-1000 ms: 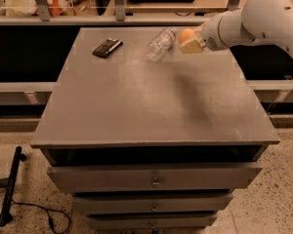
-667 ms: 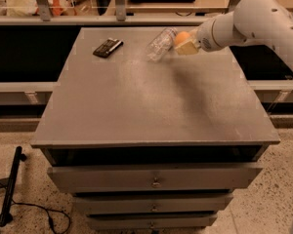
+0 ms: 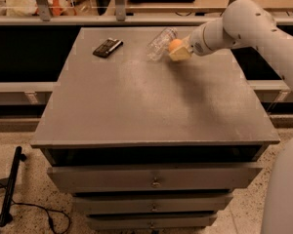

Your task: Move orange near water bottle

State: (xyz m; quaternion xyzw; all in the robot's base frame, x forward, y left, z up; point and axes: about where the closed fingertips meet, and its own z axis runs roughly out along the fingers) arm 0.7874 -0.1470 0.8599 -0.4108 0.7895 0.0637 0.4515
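At far left we see a black rod (image 3: 12,179) on the speckled floor, beside the grey cabinet (image 3: 146,106) with its 3 drawers. Toward the back left of the cabinet top lies 1 flat black object (image 3: 107,47). To its right the water bottle (image 3: 160,45) lies on its side. Just beside the bottle's right flank is the orange (image 3: 174,45), clasped by the gripper (image 3: 177,51), whose white arm (image 3: 244,23) reaches in from the right.

Far back on the worktop (image 3: 136,106): flat thing (image 3: 107,47) left, water bottle (image 3: 160,44) right of it, then the orange (image 3: 174,45), held in the hand (image 3: 178,51).
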